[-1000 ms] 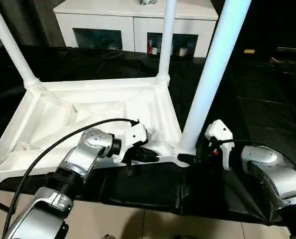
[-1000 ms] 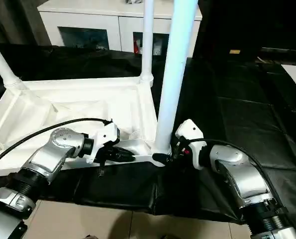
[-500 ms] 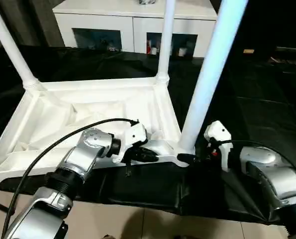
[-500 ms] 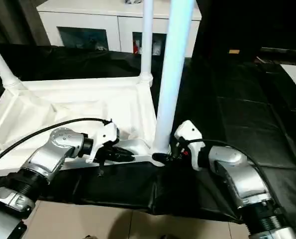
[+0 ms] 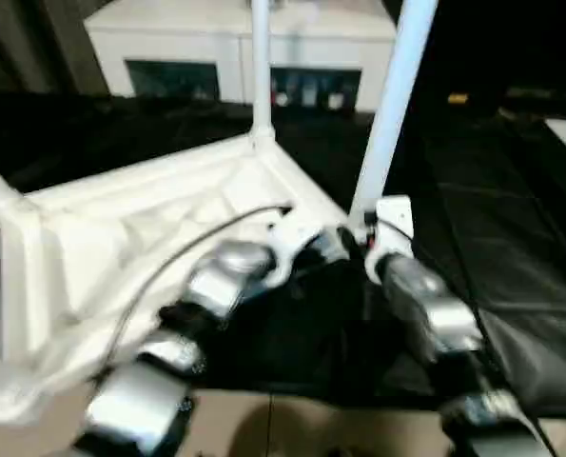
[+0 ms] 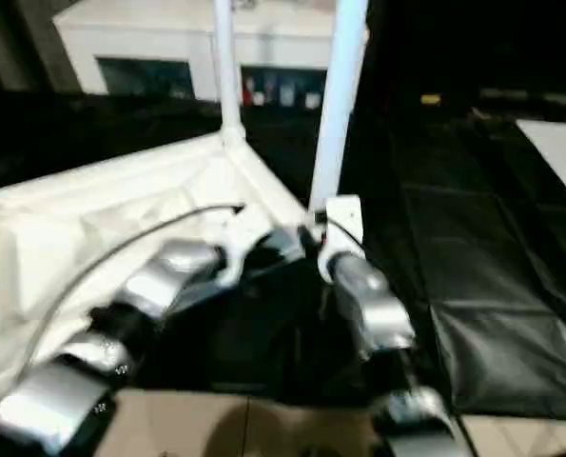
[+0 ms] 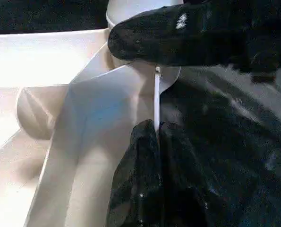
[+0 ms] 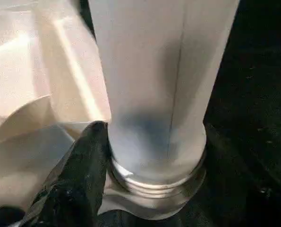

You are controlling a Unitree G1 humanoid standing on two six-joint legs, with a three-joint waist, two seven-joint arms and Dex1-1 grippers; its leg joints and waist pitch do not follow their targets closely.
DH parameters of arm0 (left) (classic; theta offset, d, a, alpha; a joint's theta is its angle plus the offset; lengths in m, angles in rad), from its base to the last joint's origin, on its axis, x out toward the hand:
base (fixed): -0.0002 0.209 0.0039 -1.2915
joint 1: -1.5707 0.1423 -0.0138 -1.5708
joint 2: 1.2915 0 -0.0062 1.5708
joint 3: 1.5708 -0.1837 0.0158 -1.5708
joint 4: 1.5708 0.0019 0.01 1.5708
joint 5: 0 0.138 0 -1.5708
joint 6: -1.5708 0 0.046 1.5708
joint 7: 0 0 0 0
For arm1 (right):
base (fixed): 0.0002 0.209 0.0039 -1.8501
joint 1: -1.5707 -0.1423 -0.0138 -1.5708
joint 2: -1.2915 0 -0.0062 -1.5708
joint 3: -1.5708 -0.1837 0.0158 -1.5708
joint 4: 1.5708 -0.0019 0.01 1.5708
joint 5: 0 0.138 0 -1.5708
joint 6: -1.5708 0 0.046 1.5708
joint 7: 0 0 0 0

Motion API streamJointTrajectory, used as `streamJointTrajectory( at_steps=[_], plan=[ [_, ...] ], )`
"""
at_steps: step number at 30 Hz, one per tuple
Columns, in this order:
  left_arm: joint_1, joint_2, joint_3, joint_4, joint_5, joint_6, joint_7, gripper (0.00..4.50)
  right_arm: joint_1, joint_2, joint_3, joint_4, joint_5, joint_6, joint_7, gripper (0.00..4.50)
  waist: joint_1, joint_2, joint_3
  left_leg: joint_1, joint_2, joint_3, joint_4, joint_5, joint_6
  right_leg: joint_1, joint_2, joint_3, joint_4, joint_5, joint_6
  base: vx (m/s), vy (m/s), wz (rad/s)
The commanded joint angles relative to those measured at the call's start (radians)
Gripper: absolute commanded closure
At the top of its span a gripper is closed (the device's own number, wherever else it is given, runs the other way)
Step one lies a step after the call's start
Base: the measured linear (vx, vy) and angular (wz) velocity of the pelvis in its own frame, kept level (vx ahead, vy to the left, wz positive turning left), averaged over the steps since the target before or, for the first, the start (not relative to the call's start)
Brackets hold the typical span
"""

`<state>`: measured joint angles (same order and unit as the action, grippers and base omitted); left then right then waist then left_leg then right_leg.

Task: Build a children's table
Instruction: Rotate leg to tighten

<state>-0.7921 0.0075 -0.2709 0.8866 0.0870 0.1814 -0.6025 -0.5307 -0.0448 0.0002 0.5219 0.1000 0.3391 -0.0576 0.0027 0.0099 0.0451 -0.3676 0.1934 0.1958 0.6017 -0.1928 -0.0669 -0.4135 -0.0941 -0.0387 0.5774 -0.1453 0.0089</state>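
In the left eye view, the tabletop (image 5: 149, 228) lay upside down on a black sheet (image 5: 511, 248), its ribbed underside facing up, with legs standing in its corner sockets: a far leg (image 5: 261, 67) rose at the back corner and a near leg (image 5: 389, 105) rose at the corner closest to the two arms. The left gripper (image 5: 328, 246) sat at the tabletop's near rim beside that corner, while the right gripper (image 5: 370, 236) sat at the foot of the near leg. A white cabinet (image 5: 235, 48) with dark doors stood behind the sheet. The right eye view showed the same layout, both silver forearms converging on the corner under the near leg (image 6: 338, 95). In the left wrist view, the left gripper (image 7: 155, 137) pinched the thin edge of the tabletop (image 7: 46, 61) between its two black fingers (image 7: 131, 179), and a black finger of the other gripper lay across the corner above. In the right wrist view, the near leg (image 8: 159, 80) stood upright in its threaded socket, with one black finger (image 8: 79, 179) pressed against its base; the opposite finger was hidden, so the right gripper's spread could not be told.
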Motion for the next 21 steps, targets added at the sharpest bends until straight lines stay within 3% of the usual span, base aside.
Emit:
streamJointTrajectory(
  at_steps=[1, 5, 7, 10, 11, 12, 16, 18, 19, 20, 21],
  plan=[
    [-0.027, -0.024, 0.021, 0.025, 0.001, -0.014, 0.049, 4.5, 0.021, 0.015, -0.003, 0.089, -0.035, 0.019, -0.038, 1.85, -0.003, -0.01, -0.066, 0.009, 0.014, -0.01, -0.075, -0.256, 0.026, 0.042, -0.028, 0.018, -0.072, -0.319, -0.188, 0.0, 0.0, 0.0],
    [-0.032, -0.022, 0.024, 0.023, 0.003, -0.022, 0.039, 4.5, 0.016, 0.008, 0.022, 0.067, -0.056, -0.022, -0.033, 1.86, -0.001, -0.006, -0.067, 0.008, 0.014, -0.011, -0.076, -0.251, 0.037, 0.046, -0.029, 0.017, -0.07, -0.308, -0.185, 0.0, 0.0, 0.0],
    [-0.024, -0.005, 0.019, 0.013, 0.002, -0.035, 0.019, 4.5, 0.024, -0.011, 0.02, 0.029, -0.062, -0.048, -0.012, 1.16, 0.0, -0.007, -0.067, 0.007, 0.014, -0.01, -0.076, -0.253, 0.042, 0.046, -0.03, 0.017, -0.071, -0.306, -0.186, 0.0, 0.0, 0.0],
    [0.015, 0.045, -0.003, -0.035, 0.0, -0.068, -0.071, 4.5, 0.044, -0.055, -0.014, -0.047, -0.019, -0.047, 0.052, 1.06, 0.002, -0.007, -0.069, 0.003, 0.016, -0.012, -0.076, -0.228, 0.054, 0.051, -0.03, 0.018, -0.066, -0.265, -0.194, 0.0, 0.0, 0.0],
    [0.047, 0.078, -0.021, -0.077, 0.0, -0.095, -0.14, 4.5, 0.057, -0.087, -0.029, -0.098, 0.027, -0.016, 0.14, 0.94, 0.002, -0.008, -0.07, 0.001, 0.017, -0.012, -0.076, -0.222, 0.061, 0.054, -0.03, 0.018, -0.064, -0.249, -0.199, 0.0, 0.0, 0.0],
    [0.059, 0.091, -0.027, -0.094, -0.001, -0.106, -0.166, 4.5, 0.063, -0.1, -0.03, -0.119, 0.045, -0.001, 0.181, 0.81, 0.005, -0.008, -0.071, 0.0, 0.019, -0.01, -0.072, -0.194, 0.088, 0.055, -0.031, 0.02, -0.057, -0.192, -0.221, 0.0, 0.0, 0.0],
    [0.129, 0.17, -0.058, -0.202, -0.029, -0.14, -0.338, 4.5, 0.133, -0.251, 0.041, -0.258, 0.09, 0.009, 0.464, 0.81, 0.017, -0.006, -0.069, 0.002, 0.027, -0.006, -0.07, -0.161, 0.123, 0.056, -0.031, 0.022, -0.05, -0.143, -0.254, 0.0, 0.0, 0.0],
    [0.14, 0.188, -0.069, -0.218, -0.029, -0.151, -0.368, 4.5, 0.148, -0.281, 0.055, -0.281, 0.103, 0.011, 0.521, 0.81, 0.024, -0.001, -0.069, 0.007, 0.028, -0.003, -0.069, -0.175, 0.108, 0.051, -0.031, 0.022, -0.051, -0.169, -0.257, 0.0, 0.0, 0.0],
    [0.156, 0.214, -0.078, -0.249, -0.044, -0.151, -0.427, 4.5, 0.183, -0.345, 0.083, -0.326, 0.123, 0.002, 0.636, 0.81, 0.024, -0.001, -0.068, 0.007, 0.028, -0.004, -0.07, -0.183, 0.102, 0.049, -0.031, 0.022, -0.052, -0.179, -0.257, 0.0, 0.0, 0.0],
    [0.156, 0.214, -0.078, -0.249, -0.044, -0.151, -0.427, 4.5, 0.183, -0.345, 0.083, -0.326, 0.123, 0.002, 0.636, 0.81, 0.029, -0.001, -0.068, 0.01, 0.03, -0.005, -0.071, -0.19, 0.097, 0.053, -0.031, 0.021, -0.052, -0.184, -0.254, 0.0, 0.0, 0.0],
    [0.171, 0.238, -0.082, -0.284, -0.068, -0.141, -0.485, 4.5, 0.219, -0.413, 0.111, -0.371, 0.143, -0.004, 0.758, 0.81, 0.03, -0.001, -0.065, 0.009, 0.034, -0.006, -0.075, -0.205, 0.093, 0.054, -0.03, 0.022, -0.05, -0.191, -0.253, 0.0, 0.0, 0.0]
  ],
)
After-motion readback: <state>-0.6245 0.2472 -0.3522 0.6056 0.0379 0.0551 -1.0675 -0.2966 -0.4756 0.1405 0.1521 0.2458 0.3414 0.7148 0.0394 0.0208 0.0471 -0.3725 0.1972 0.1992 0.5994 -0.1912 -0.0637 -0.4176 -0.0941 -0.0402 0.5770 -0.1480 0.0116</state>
